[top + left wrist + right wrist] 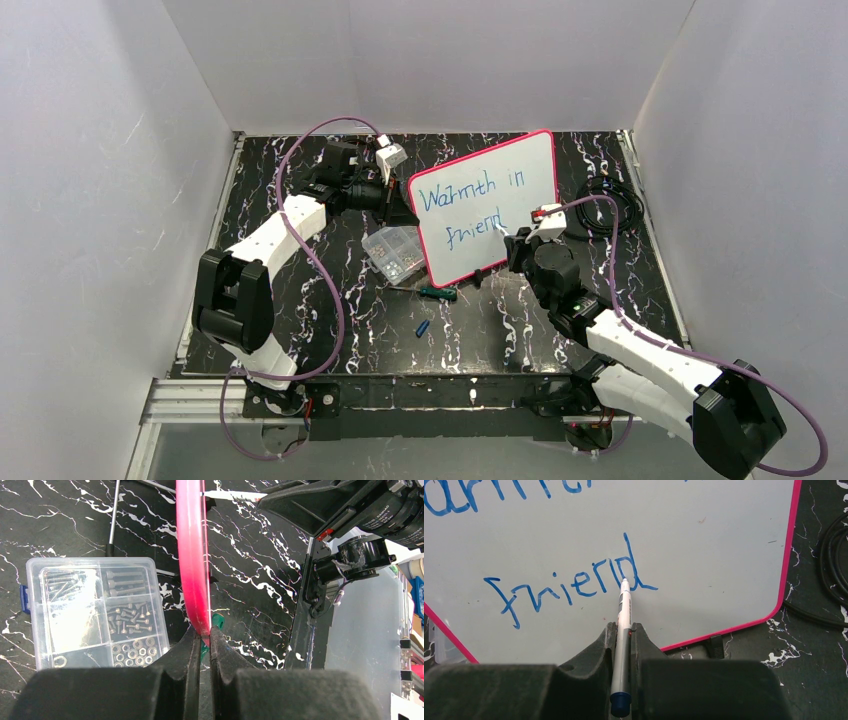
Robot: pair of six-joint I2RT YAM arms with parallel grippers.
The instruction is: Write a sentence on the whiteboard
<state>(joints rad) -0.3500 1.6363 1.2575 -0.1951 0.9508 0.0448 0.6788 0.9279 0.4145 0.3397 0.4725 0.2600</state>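
The whiteboard (520, 170) with a pink-red rim lies tilted at the table's middle. Blue words on it (470, 192) read "Warmth in" and below "friend" (569, 587). My left gripper (201, 634) is shut on the whiteboard's pink rim (192, 555) at its left edge, seen edge-on. In the top view the left gripper (392, 203) sits at the board's left side. My right gripper (623, 628) is shut on a grey marker (623, 630) with a blue end cap. The marker tip touches the board at the foot of the "d". The right gripper (522, 240) is at the board's lower right.
A clear compartment box (393, 252) of screws and nuts lies left of the board, and shows in the left wrist view (95, 610). A green-handled screwdriver (432, 292) and a small blue cap (422, 327) lie below the board. A black cable coil (610, 205) lies at the right.
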